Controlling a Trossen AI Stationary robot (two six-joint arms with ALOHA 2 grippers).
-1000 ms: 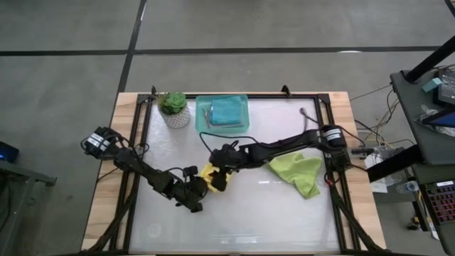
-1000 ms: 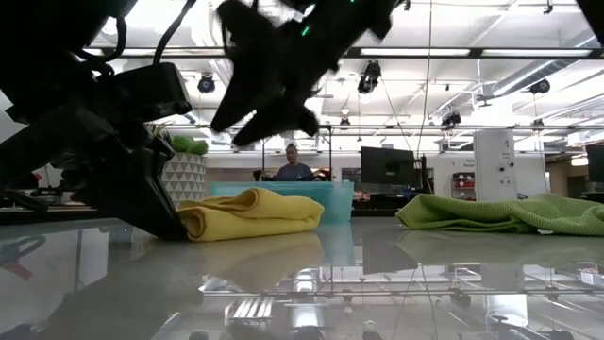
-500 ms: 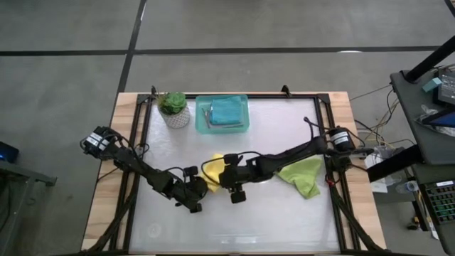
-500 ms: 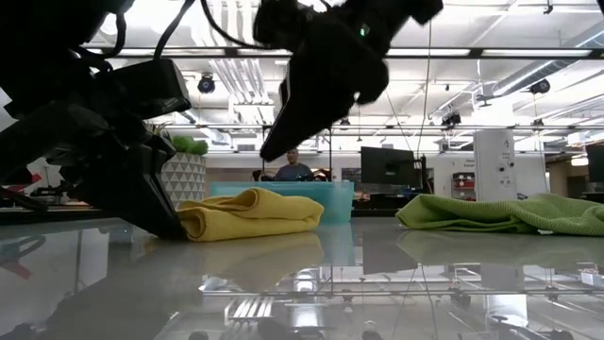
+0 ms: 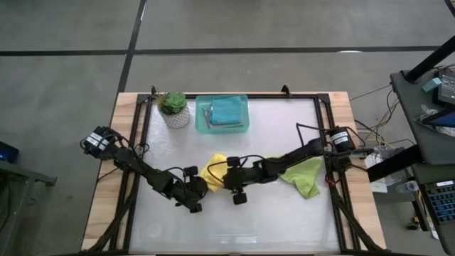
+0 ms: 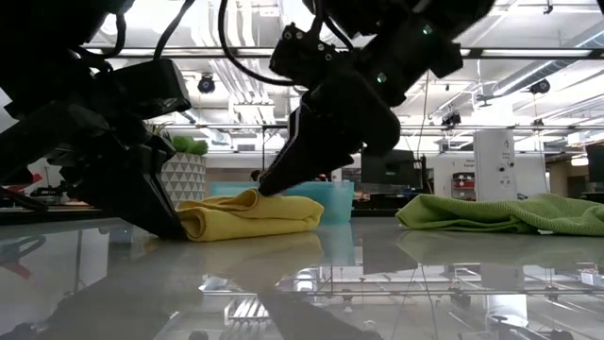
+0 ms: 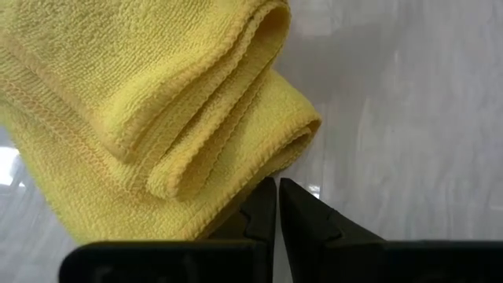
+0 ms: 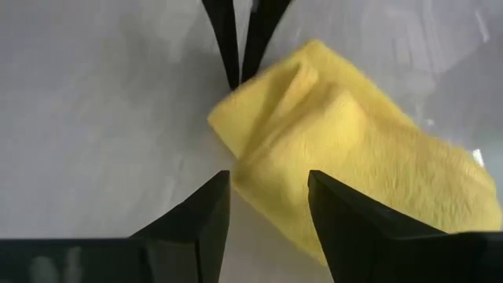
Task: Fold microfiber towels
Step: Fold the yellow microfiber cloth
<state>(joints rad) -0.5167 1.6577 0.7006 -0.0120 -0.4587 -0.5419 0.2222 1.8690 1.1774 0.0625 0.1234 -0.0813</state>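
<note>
While the yellow towel (image 5: 213, 169) lies folded in a thick bundle near the middle of the bench (image 5: 284, 220), both hands crowd around it. From the towel, the left hand (image 5: 201, 189) sits at about 7 o'clock in the high view, its fingers pressed together at the towel's corner; the left wrist view shows the tips tight against the lower fold, though I cannot tell whether any cloth is pinched between them. The right hand (image 8: 263, 208) comes in from 3 o'clock, its fingers parted and straddling the towel's near edge, with nothing clamped yet.

The lime green towel (image 5: 306, 176) lies crumpled at 3 o'clock from the yellow one, partly under the right arm. A teal-blue towel (image 5: 227, 111) rests folded in the teal tray (image 5: 202, 117) at 12 o'clock, beside a potted plant (image 5: 173, 108).

The risk, as I judge it, is in the layers. If the right hand closes on only the top fold, lifting would peel the bundle open. If the left hand slips off the corner, the whole towel could drag across the smooth bench. The two hands are also close enough to knock together
</note>
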